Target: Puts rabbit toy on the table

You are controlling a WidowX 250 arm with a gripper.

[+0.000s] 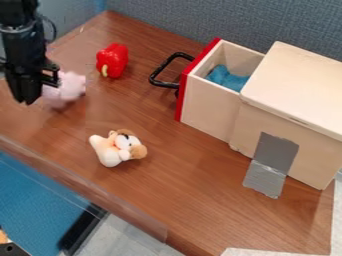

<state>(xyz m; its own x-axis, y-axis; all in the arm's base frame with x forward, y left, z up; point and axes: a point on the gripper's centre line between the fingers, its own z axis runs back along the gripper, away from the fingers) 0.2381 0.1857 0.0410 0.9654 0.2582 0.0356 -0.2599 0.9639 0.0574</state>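
At the upper left, the black gripper (35, 89) hangs low over the brown table (167, 175). A pale pink plush toy (71, 86), perhaps the rabbit, is right beside it, partly hidden behind it. Whether the toy is held or merely next to the gripper, I cannot tell. Its lower edge looks close to the tabletop.
A red toy pepper (112, 60) lies behind and right of the pink toy. Nearer the front edge is a white and brown plush toy (120, 148). On the right stands a wooden box (284, 115) with its red-fronted drawer (210, 107) pulled out, blue cloth (227, 78) inside.
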